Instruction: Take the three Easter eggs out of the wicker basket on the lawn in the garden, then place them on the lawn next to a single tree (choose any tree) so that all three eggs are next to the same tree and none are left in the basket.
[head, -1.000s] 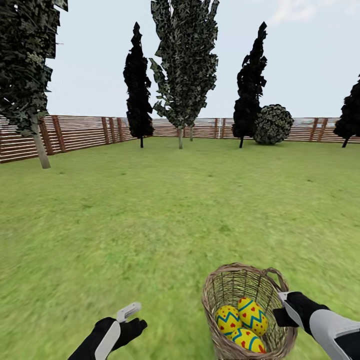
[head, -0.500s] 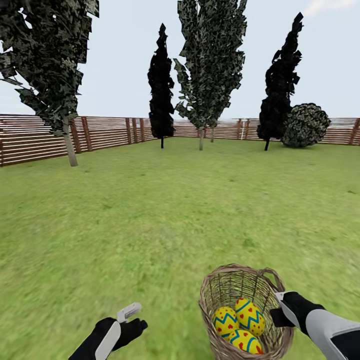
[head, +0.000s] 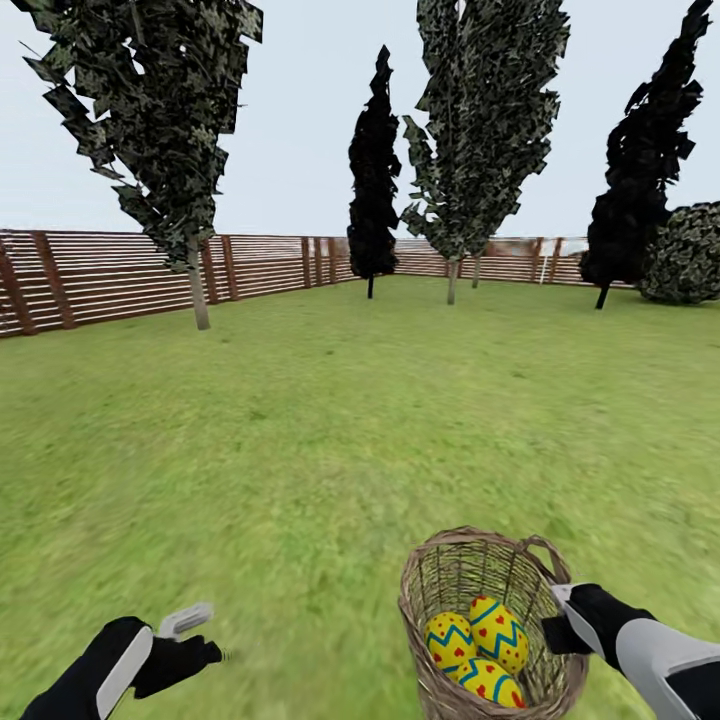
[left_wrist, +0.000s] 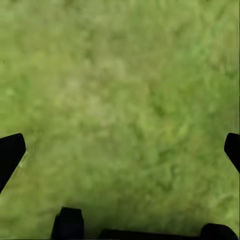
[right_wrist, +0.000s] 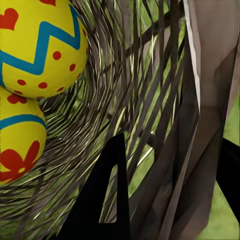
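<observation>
Right gripper (head: 562, 612): it is pinching the rim of the wicker basket (head: 470, 570) on the side nearest the arm, one finger inside the weave and one outside in the right wrist view, so it is clamped on the wall.
Left gripper (head: 195, 630): it is hanging low over bare lawn (head: 300, 430); in the left wrist view its fingers (left_wrist: 11, 155) are standing wide apart with nothing between them.
Basket position: it is being carried low at the robot's right front, tipped a little toward the camera.
Eggs: the three Easter eggs (head: 478, 650) are lying together in the bottom of the basket, touching each other; two of them (right_wrist: 40, 50) are showing close against the weave in the right wrist view.
Nearest target: the tree (head: 197, 290) with a pale bare trunk is standing by the fence (head: 100, 275) at left, well away across the grass.
Handling, as judged: the basket is looking light and slightly springy, so a rim grip is likely letting it swing; the handle (head: 545, 555) would be steadier.
Eggs, as judged: smooth, rounded and hard-looking, apt to roll, so each is best taken across its middle.
</observation>
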